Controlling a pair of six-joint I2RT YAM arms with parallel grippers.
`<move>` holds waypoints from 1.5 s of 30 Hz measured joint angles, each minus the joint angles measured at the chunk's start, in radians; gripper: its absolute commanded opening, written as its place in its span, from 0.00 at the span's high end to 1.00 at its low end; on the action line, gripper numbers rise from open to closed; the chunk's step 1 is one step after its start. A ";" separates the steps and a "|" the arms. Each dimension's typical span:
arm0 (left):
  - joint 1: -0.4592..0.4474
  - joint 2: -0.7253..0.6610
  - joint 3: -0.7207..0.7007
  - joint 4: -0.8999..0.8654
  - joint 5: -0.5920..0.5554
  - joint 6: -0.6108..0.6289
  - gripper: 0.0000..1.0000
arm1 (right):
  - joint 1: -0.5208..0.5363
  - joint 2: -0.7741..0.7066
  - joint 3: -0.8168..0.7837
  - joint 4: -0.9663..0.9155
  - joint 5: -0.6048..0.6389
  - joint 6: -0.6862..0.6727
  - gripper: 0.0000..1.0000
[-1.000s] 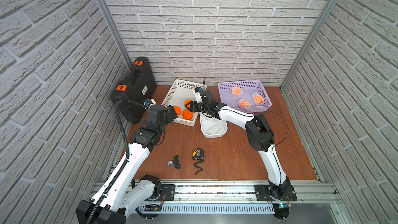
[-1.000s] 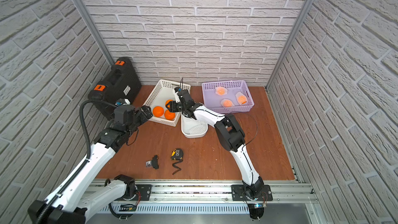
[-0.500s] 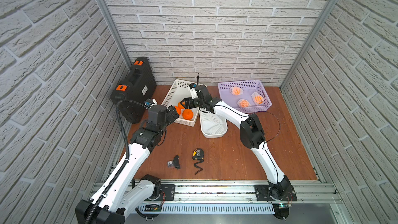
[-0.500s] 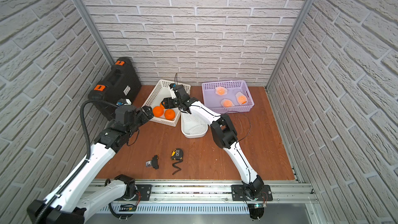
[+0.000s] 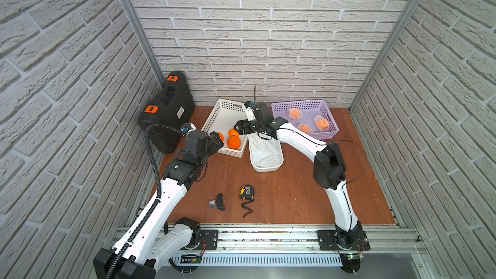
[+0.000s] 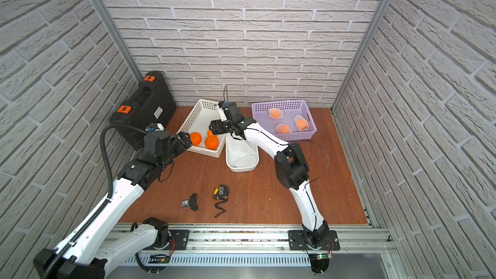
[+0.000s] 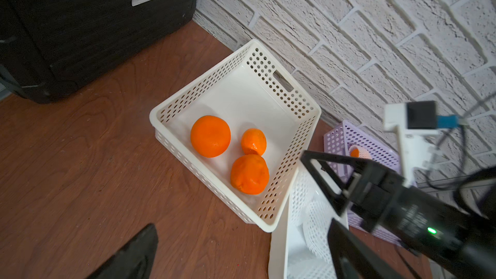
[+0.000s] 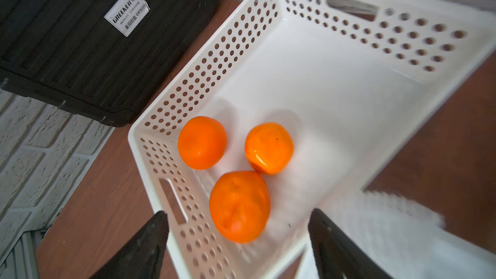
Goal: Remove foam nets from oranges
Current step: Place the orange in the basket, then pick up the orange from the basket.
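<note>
Far left in both top views: black case (image 5: 166, 114) against the wall. Next, left gripper (image 5: 218, 140) at the near corner of the white basket (image 5: 224, 108), its jaws spread wide with nothing between them; it covers part of one fruit in a top view. Three bare oranges (image 8: 239, 206) sit together in the basket's near end, nets off. Right gripper (image 8: 237, 212) hangs over them from the basket's right rim, fingers (image 8: 150, 240) wide apart, nothing pinched. Lower centre on the table (image 5: 290, 197): small black part (image 5: 218, 202) and tape measure (image 5: 247, 192), well apart from the baskets. Right of centre, white tub (image 5: 268, 167) right against the basket holds loose foam nets (image 5: 264, 151); the right arm crosses its far end. Further right, purple basket (image 5: 306, 105) with three netted oranges (image 5: 321, 123).
</note>
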State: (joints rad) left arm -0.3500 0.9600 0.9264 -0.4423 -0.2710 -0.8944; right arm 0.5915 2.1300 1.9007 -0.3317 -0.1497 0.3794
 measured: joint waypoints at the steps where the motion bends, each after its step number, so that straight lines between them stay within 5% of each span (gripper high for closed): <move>1: 0.000 0.000 0.000 0.001 0.003 0.000 0.02 | -0.015 -0.091 -0.093 0.019 0.019 0.005 0.15; 7: 0.000 0.000 0.000 0.009 0.039 -0.001 0.02 | -0.180 -0.513 -0.446 0.119 0.106 0.052 0.14; 12: 0.000 0.004 -0.002 0.021 0.063 -0.001 0.02 | -0.364 -0.567 -0.515 0.131 0.195 0.074 0.11; 21: 0.002 0.023 -0.031 0.085 0.142 -0.009 0.02 | -0.494 -0.348 -0.465 0.103 0.224 0.024 0.07; 45: 0.068 0.158 -0.078 0.313 0.435 -0.045 0.02 | -0.512 0.380 0.243 -0.015 0.173 -0.219 0.07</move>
State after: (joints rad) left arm -0.2817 1.1179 0.8486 -0.1291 0.1642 -0.9394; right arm 0.0795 2.5099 2.1437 -0.3466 0.0231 0.1604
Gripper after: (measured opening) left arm 0.983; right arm 0.927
